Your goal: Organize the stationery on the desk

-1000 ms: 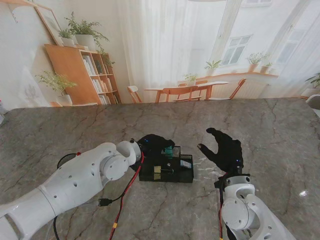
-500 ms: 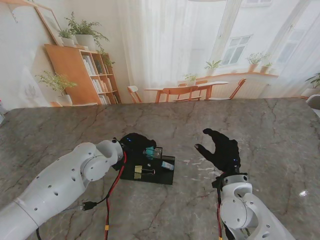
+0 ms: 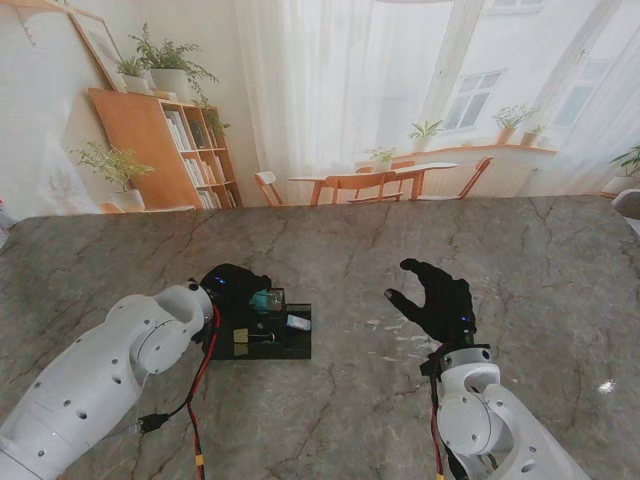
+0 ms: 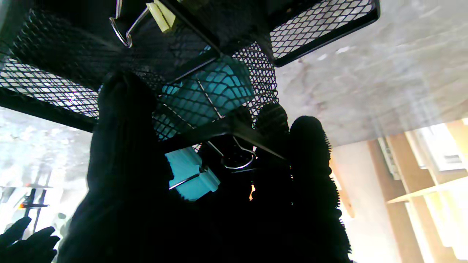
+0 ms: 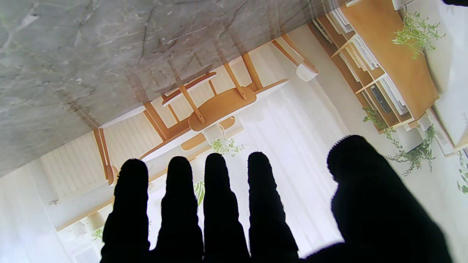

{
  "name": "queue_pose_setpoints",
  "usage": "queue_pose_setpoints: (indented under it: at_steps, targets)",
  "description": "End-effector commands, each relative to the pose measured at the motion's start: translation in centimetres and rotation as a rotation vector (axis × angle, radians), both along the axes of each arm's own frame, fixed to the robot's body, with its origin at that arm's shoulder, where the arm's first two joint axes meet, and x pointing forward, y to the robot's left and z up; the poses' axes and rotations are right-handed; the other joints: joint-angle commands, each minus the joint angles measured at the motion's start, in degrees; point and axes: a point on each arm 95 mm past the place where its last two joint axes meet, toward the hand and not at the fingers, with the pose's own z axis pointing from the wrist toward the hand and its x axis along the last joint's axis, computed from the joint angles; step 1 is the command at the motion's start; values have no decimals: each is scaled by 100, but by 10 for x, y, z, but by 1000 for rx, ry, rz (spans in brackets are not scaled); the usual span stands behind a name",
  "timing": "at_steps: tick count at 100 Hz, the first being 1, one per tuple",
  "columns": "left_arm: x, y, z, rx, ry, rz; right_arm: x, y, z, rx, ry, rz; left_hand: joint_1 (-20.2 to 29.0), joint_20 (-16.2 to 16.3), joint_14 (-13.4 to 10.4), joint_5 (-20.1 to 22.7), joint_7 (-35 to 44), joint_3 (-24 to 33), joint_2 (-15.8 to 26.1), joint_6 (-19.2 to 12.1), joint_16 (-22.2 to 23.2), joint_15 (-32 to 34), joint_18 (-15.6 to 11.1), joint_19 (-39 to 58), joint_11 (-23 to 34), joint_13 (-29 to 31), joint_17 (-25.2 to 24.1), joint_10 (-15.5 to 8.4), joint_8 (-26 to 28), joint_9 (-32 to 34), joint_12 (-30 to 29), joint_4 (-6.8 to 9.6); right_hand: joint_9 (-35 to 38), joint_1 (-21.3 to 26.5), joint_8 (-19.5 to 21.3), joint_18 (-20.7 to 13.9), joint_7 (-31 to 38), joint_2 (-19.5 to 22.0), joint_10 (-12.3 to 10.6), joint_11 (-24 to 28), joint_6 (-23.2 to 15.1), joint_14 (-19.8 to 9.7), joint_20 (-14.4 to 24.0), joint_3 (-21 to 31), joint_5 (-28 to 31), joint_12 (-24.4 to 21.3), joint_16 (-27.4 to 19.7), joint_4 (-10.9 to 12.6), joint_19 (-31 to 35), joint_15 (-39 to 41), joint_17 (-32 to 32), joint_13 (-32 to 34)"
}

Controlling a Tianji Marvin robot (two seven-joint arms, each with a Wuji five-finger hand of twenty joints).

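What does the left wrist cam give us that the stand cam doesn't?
Left wrist only: the organizer's mesh walls up close, the wire loops of a teal binder clip and a yellow binder clip inside.
Stand only: the whole table.
Both: the left hand gripping the black mesh organizer at its far left corner, teal clip inside.

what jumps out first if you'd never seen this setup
The black mesh organizer on the marble table, left of centre, gripped at its far edge by the gloved left hand. Teal and yellow binder clips sit inside it. To the right, the right hand hovers open, holding nothing.
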Motion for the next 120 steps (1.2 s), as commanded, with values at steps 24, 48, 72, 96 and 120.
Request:
queue_pose_setpoints:
  at_steps: [24,48,72,96,120]
  targets:
    - [-10,27,-20,58,38,55,2,3,-4,3,23,17,1826,207,-2,663,613,817,736,-850,118,228,-326,196,620,154,6,-562,-44,489,207,-340,60,53,-46,11,31,155,2,-45,15,-80,79,-85,25,47,79,198,-87,-73,-87,53]
    - [-17,39,-20,61,48,33,2,5,-4,0,30,24,1825,189,-46,630,565,794,795,-927,87,138,-357,88,588,80,-76,-611,-37,411,184,-340,67,67,-47,14,34,176,7,-40,18,-81,85,-104,22,51,83,200,-72,-59,-85,52]
    - [-25,53,-19,83,55,-5,3,7,-5,-2,33,32,1828,180,-96,593,499,797,874,-965,56,20,-399,-49,530,79,-96,-644,-1,382,205,-366,69,70,-46,16,36,200,15,-38,20,-79,86,-122,18,54,84,202,-62,-47,-88,47]
    - [-26,58,-23,86,53,24,3,8,-6,-1,37,39,1809,214,-74,589,450,729,917,-930,80,9,-382,-77,553,40,-130,-613,16,323,212,-379,79,77,-47,22,40,207,16,-34,22,-82,86,-134,29,57,84,205,-53,-36,-82,47]
    - [-26,57,-24,73,69,34,3,9,-6,-1,36,33,1193,295,-8,411,-204,653,898,-810,50,-268,-231,-395,1346,-239,-418,-482,130,-507,-630,-406,80,84,-47,17,41,207,23,-34,33,-79,81,-143,27,58,83,207,-55,-27,-84,44]
